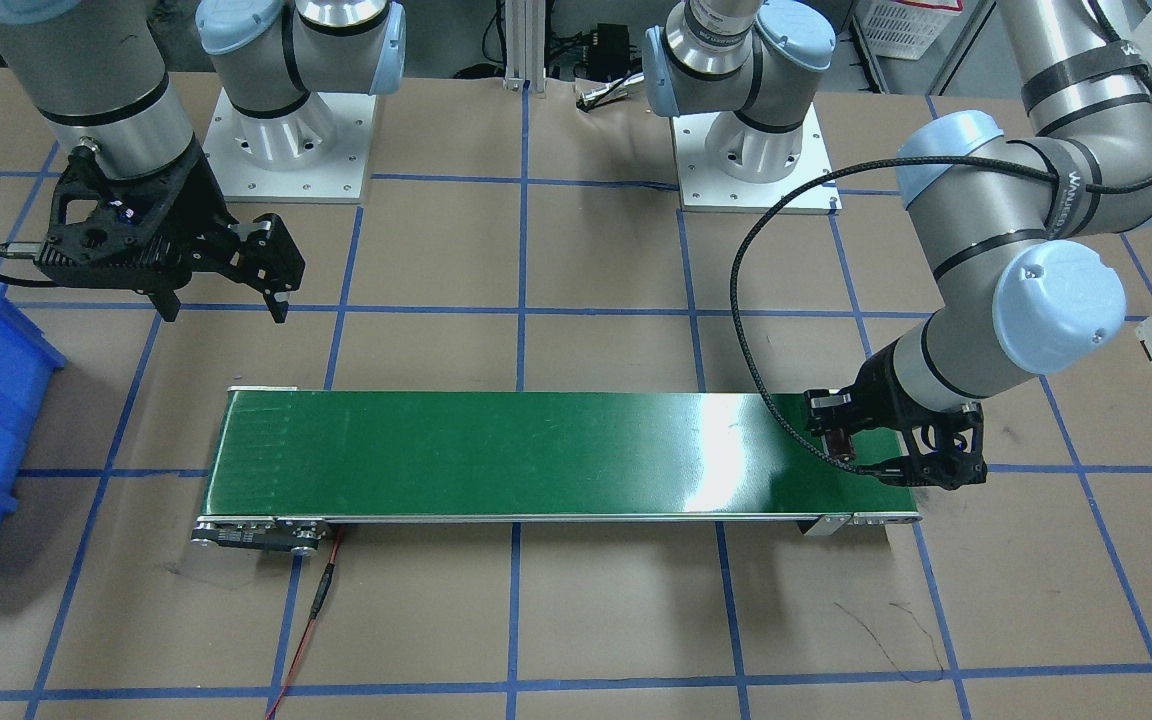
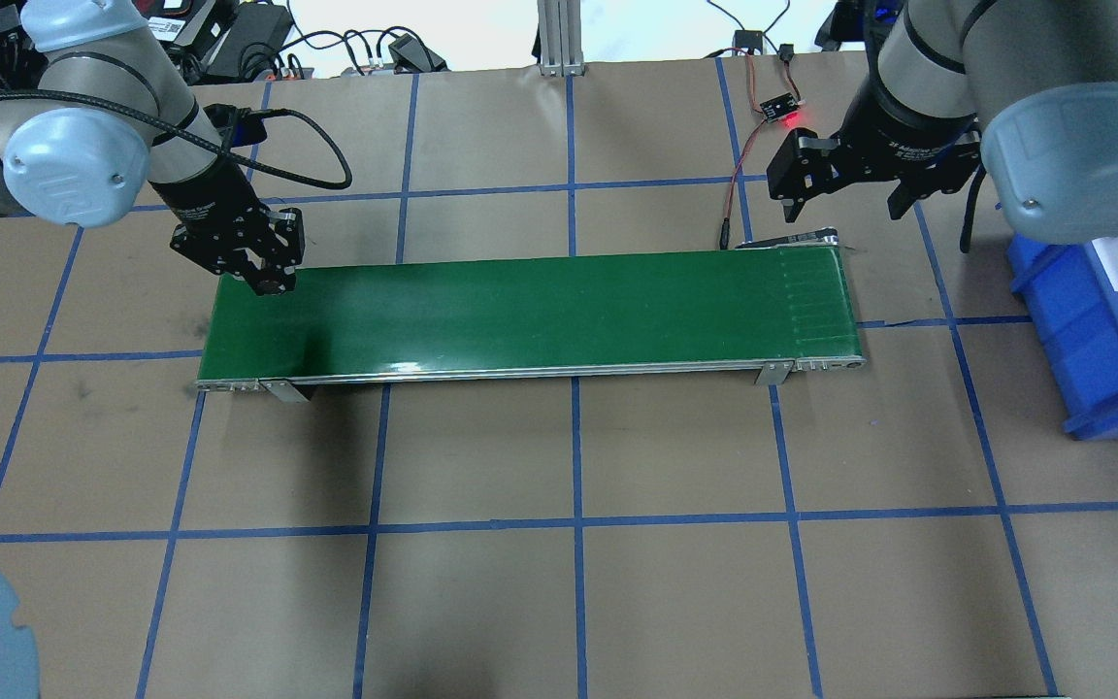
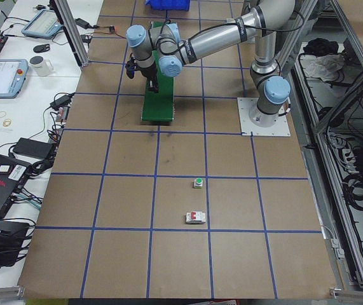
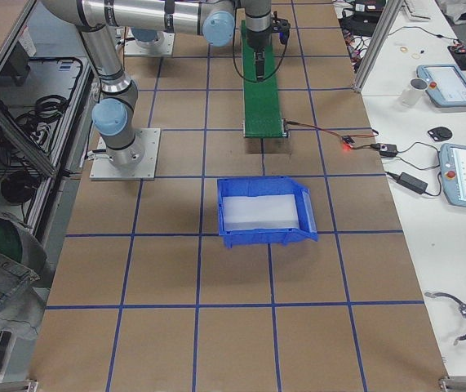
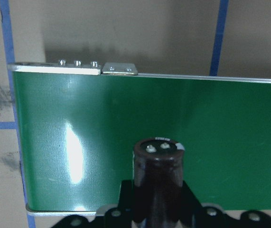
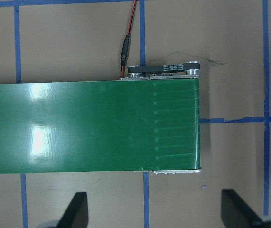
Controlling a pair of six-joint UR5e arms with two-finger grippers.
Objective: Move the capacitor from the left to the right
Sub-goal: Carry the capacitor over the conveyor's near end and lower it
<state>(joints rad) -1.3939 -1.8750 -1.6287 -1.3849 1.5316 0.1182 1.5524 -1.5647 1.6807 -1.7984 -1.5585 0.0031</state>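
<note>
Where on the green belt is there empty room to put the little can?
The whole green belt is bare, from the left tool holding the capacitor to the end near the right tool. Crowded only under the left tool.

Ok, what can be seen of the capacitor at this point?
The capacitor is a stubby, glossy brown-black cylinder; its flat end shows two small metal terminals and tiny pale print at the rim. Its lower part is clamped in the left end effector, which is shut on it, over the green belt near the end of it on the robot's left. Whether it touches the belt cannot be told.
</note>
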